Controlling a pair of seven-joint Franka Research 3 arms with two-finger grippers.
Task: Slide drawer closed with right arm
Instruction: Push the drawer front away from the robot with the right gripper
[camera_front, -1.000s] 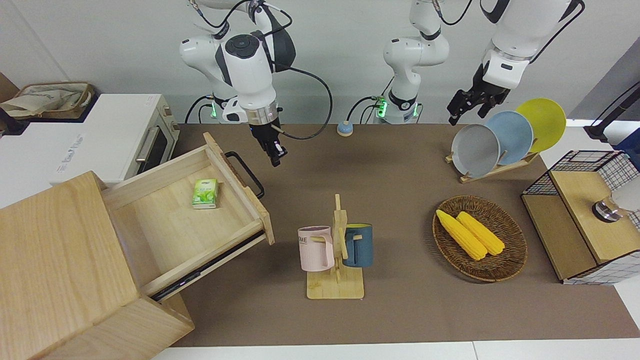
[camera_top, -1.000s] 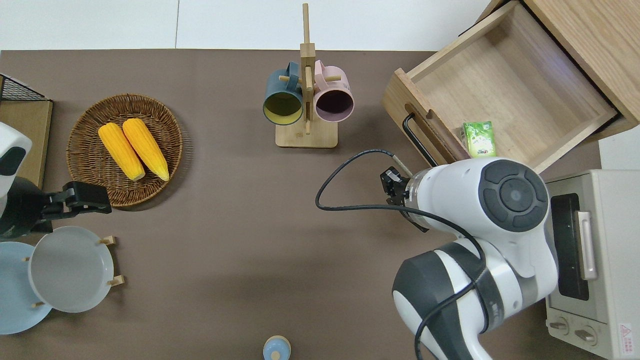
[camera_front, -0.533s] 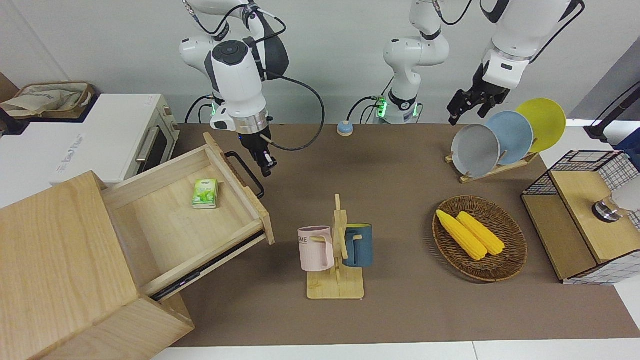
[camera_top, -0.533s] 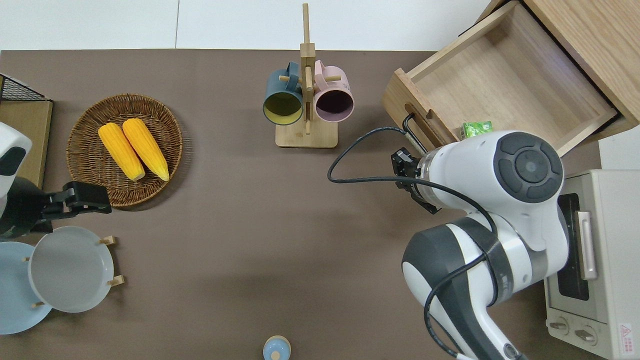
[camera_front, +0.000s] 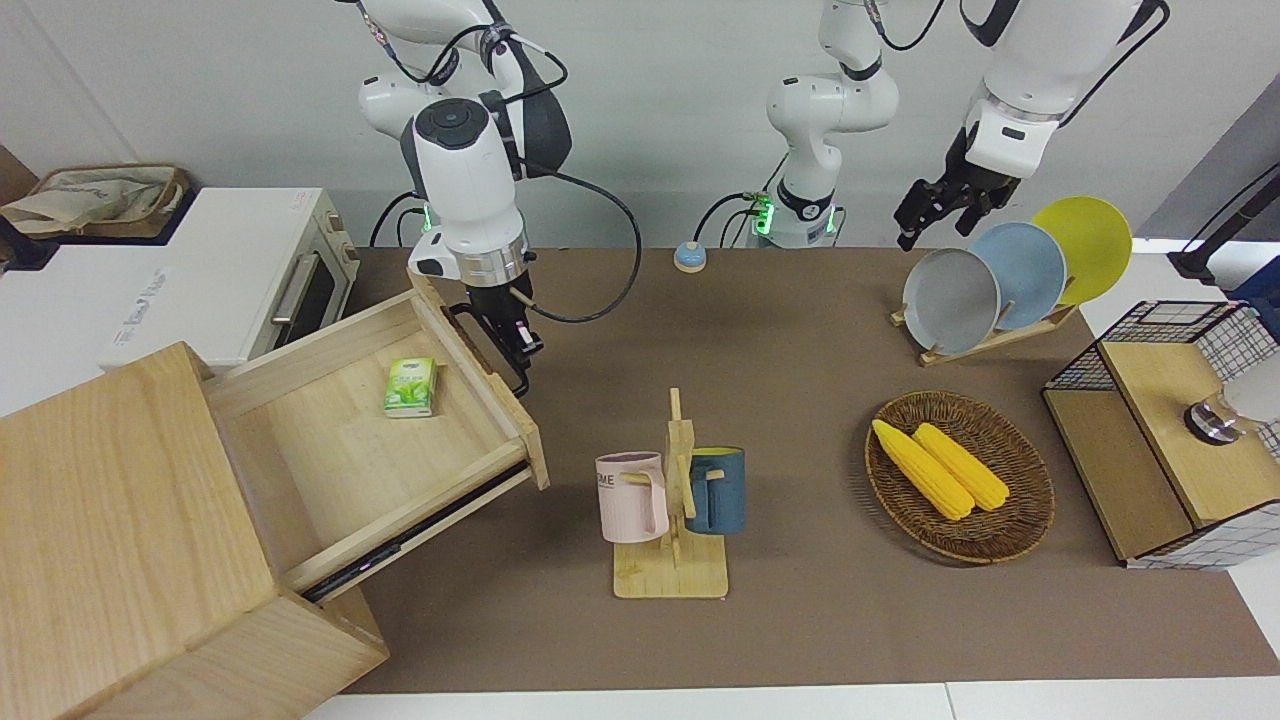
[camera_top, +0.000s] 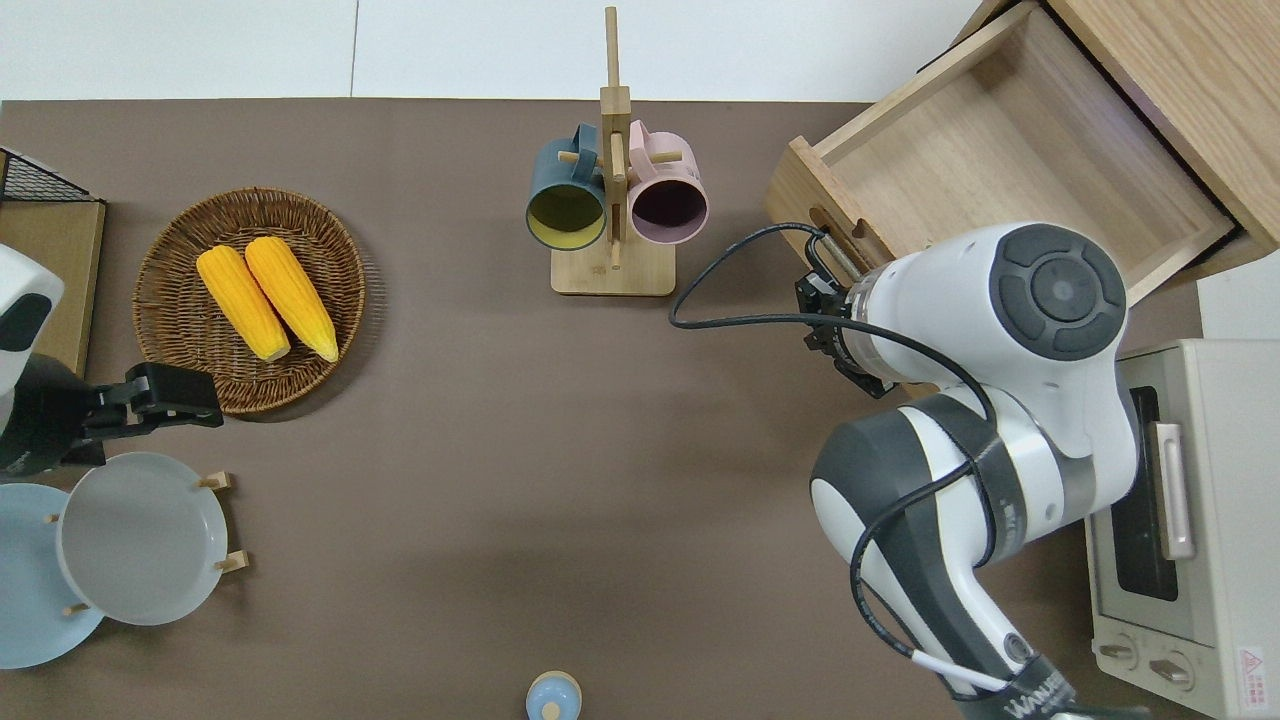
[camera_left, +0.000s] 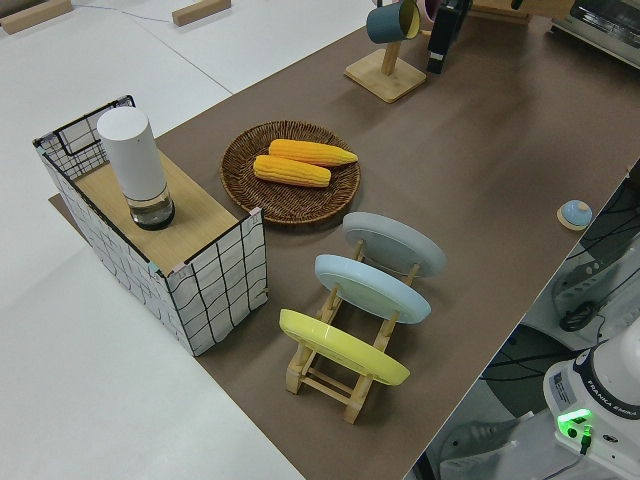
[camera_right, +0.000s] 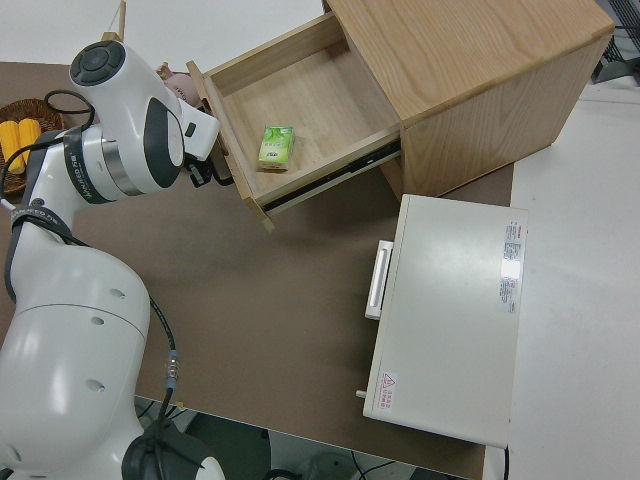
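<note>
While the one drawer (camera_front: 400, 440) stands pulled out, I see my right gripper (camera_front: 515, 343) at its handle (camera_front: 496, 345), three o'clock of one green packet (camera_front: 410, 387); finger state unreadable; left arm parked.

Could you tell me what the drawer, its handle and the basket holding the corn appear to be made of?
The drawer looks like pale, unpainted wood: grain lines show on its floor and walls. Its handle is a thin black bar, probably metal with a matte finish, though coated plastic cannot be ruled out. The basket appears to be woven brown wicker or rattan, judging by its braided rim and strands.
</note>
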